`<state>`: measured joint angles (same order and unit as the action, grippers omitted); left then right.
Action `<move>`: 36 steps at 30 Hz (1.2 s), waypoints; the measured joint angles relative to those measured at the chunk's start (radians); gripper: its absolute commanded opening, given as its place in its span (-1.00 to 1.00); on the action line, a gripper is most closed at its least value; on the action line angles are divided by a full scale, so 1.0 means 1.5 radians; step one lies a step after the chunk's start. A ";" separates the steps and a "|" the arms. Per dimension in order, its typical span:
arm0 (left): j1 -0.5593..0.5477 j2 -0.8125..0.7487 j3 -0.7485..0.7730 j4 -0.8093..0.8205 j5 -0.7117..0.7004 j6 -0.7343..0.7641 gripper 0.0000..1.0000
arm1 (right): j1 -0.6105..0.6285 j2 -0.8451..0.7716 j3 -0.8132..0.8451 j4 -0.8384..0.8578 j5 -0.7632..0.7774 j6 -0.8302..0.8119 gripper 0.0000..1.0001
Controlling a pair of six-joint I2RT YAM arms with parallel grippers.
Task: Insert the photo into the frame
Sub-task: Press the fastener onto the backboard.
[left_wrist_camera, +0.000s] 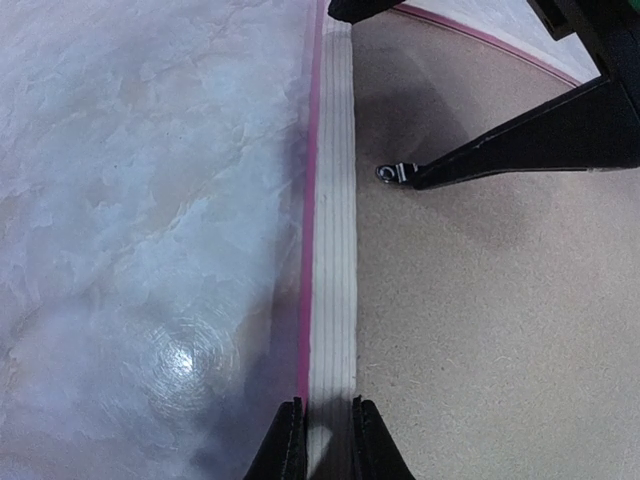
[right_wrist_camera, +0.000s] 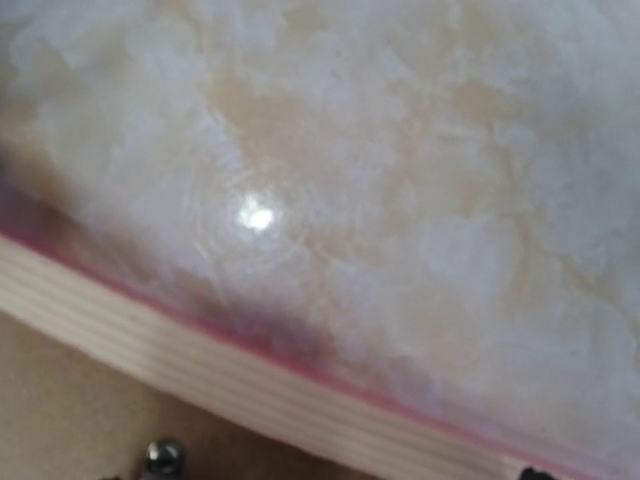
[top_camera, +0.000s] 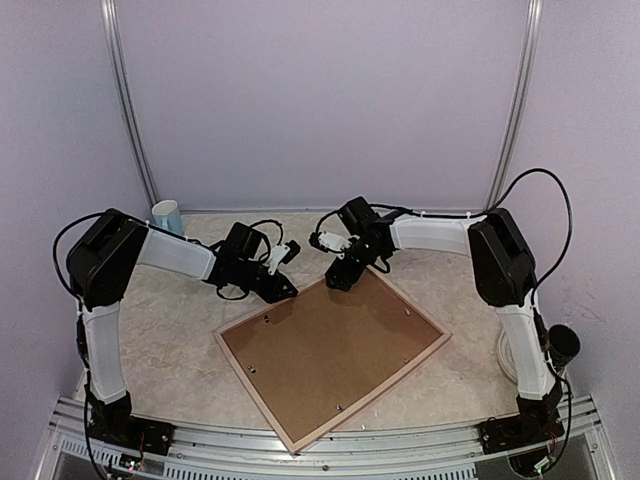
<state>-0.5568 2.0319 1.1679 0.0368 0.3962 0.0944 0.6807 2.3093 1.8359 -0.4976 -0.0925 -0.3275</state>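
The frame lies face down on the marble table, its pale wood back up, with a brown backing board filling it. The photo is not in view. My left gripper is at the frame's far-left rail. In the left wrist view my left gripper has one finger on each side of the pale rail, closed against it. My right gripper is at the frame's far corner. The right wrist view shows only a blurred rail, the table and a bit of the backing board with a clip, no fingers.
A light blue cup stands at the back left. A white round object and a black cylinder sit by the right arm. A small metal turn clip is on the backing board. Walls close in on three sides.
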 measured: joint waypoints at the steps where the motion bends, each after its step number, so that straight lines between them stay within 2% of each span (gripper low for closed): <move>1: 0.000 0.000 0.000 0.000 0.000 0.000 -0.93 | 0.000 0.000 0.000 -0.001 0.002 0.000 0.68; 13: 0.000 0.000 0.000 0.000 0.000 0.000 -0.93 | 0.002 0.012 0.019 -0.020 0.023 -0.001 0.57; 24: 0.000 0.002 0.000 0.006 -0.003 0.000 -0.94 | 0.008 0.024 0.041 -0.030 0.058 -0.007 0.38; 36: 0.000 0.003 0.000 0.009 -0.005 -0.001 -0.96 | 0.008 0.038 0.056 -0.006 0.098 -0.017 0.29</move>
<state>-0.5571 2.0357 1.1679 0.0509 0.3885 0.0937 0.6930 2.3665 1.9205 -0.5060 0.0540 -0.3523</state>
